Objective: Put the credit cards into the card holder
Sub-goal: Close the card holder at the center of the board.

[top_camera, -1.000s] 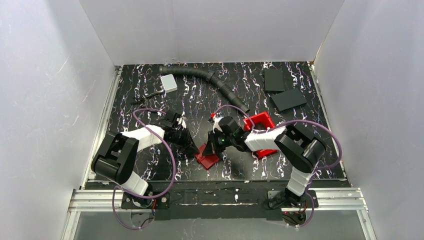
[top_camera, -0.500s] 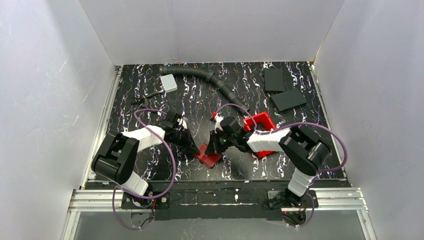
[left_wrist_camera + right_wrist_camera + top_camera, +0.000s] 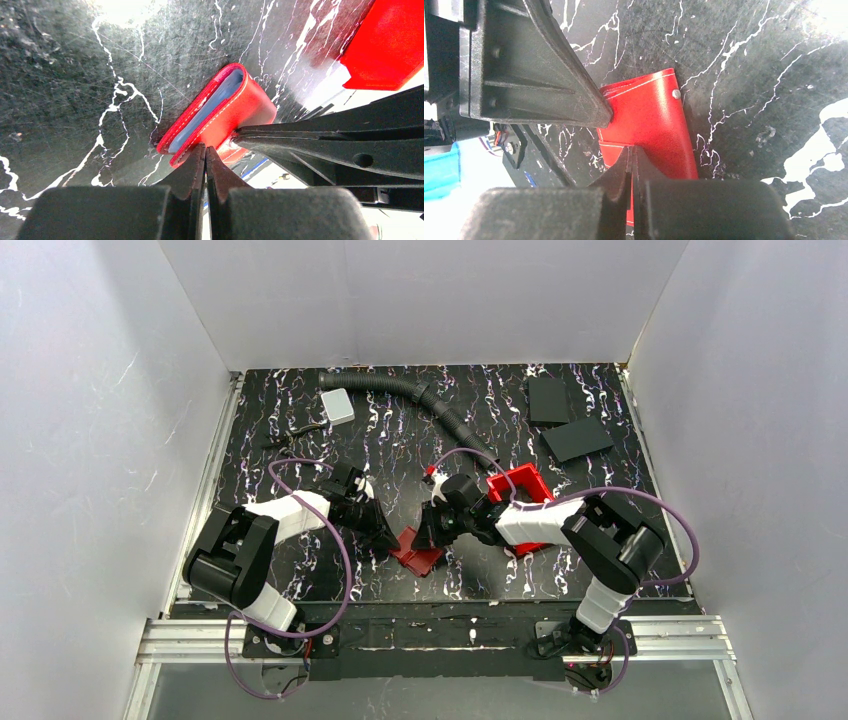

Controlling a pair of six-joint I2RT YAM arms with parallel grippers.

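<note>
Both arms meet at the wallet, which sits on the table near the front edge, just left of the red bin. It lies between the two tools, touching both, so neither arm is really nearer. Left gripper has its jaws pinched together, tips at the wallet's near-left edge. I can't tell whether it has a leaf nipped or is just butting against it. Right gripper is also closed, tips down on the red face from the other side, below the snap stud. From the left wrist, the wallet looks folded over, with pale blue cards showing in the open long side. That slot faces away from the right arm's finger. The long axis runs diagonally across the gap between the arms, with the fold towards the right arm. My read: the cards look seated, and what's left turns on squeezing across that short axis to close it flat.
</note>
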